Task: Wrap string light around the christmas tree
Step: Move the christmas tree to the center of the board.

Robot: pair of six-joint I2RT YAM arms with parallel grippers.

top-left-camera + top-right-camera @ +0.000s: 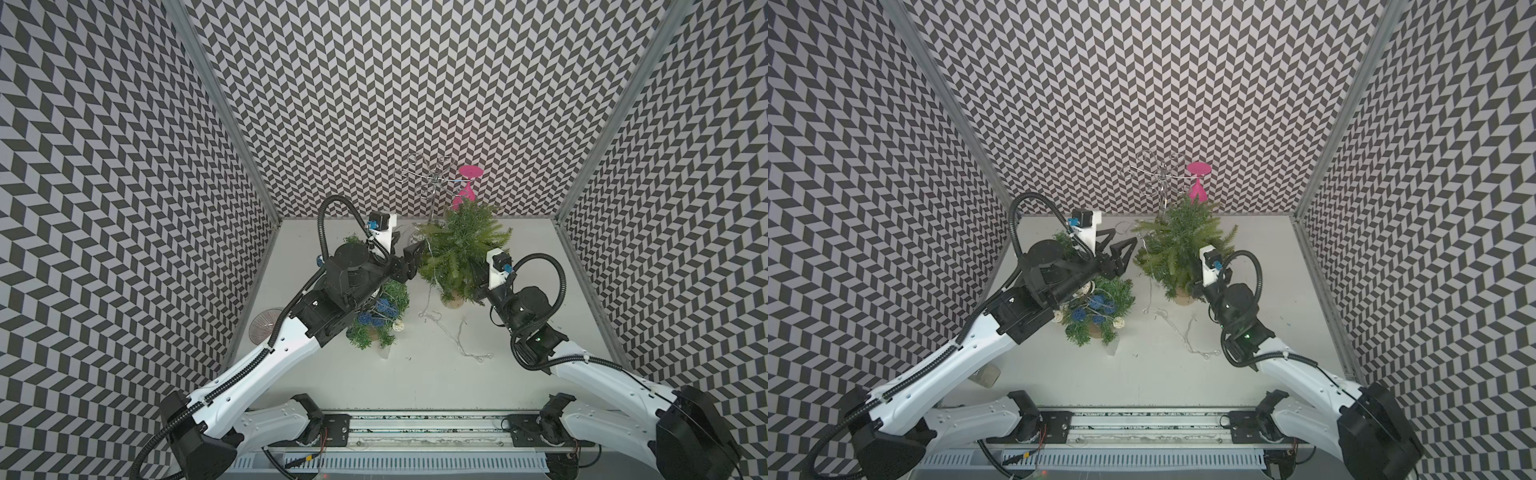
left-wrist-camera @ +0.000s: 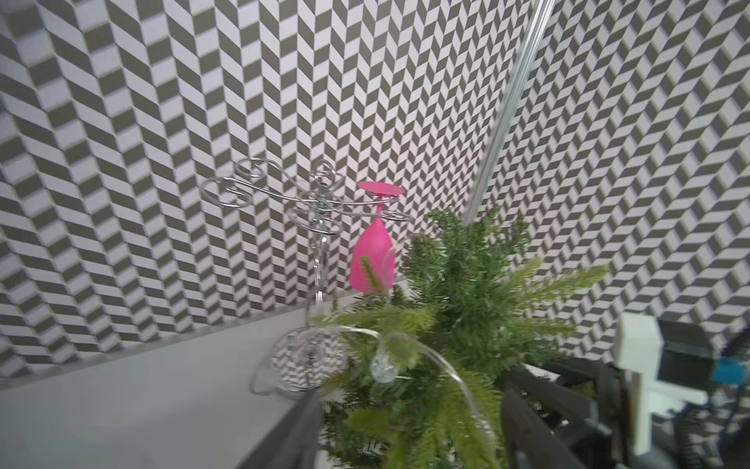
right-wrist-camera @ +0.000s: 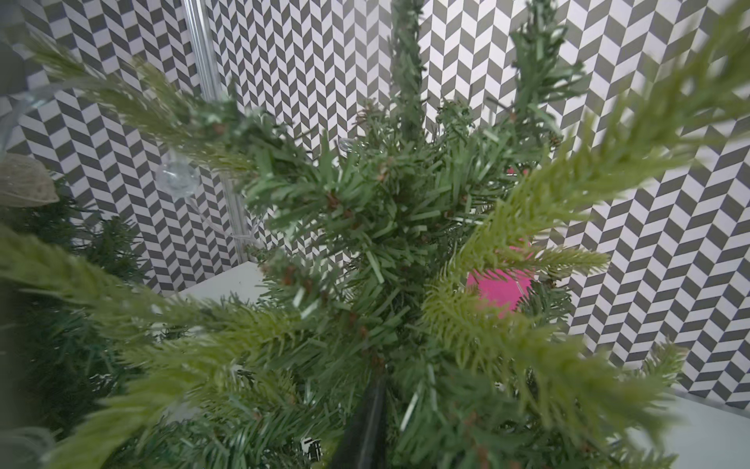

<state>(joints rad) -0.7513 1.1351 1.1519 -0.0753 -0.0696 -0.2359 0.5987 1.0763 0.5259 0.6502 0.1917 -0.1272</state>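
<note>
The jaws of the left gripper (image 1: 1122,239) were spread wide with nothing held between them. In the left wrist view a lower branch of the christmas tree (image 2: 466,292) and a clear bulb (image 2: 382,367) were framed between the two fingers (image 2: 301,430). The right gripper (image 1: 478,279) was buried in foliage on the tree's opposite side. Only one dark fingertip (image 3: 365,422) was shown in the right wrist view, so the state of its jaws could not be told.

One stretch of the string light (image 1: 460,334) was draped over the lower branches, and the rest lay loose on the tabletop (image 1: 415,374) in front of the tree, between the two arms.

The wire was judged to be thin, limp, very light and rather slick, and the bulbs to be small, hard and perhaps fragile. A hold on the bare wire just beside a bulb was therefore thought best, so that the bulb would act as a stop against slipping.

The tree, carried on a small wooden base (image 1: 453,301), was judged light and easily tipped. Its branches were judged springy enough to snag the wire or shed it if the slack were pulled hard
</note>
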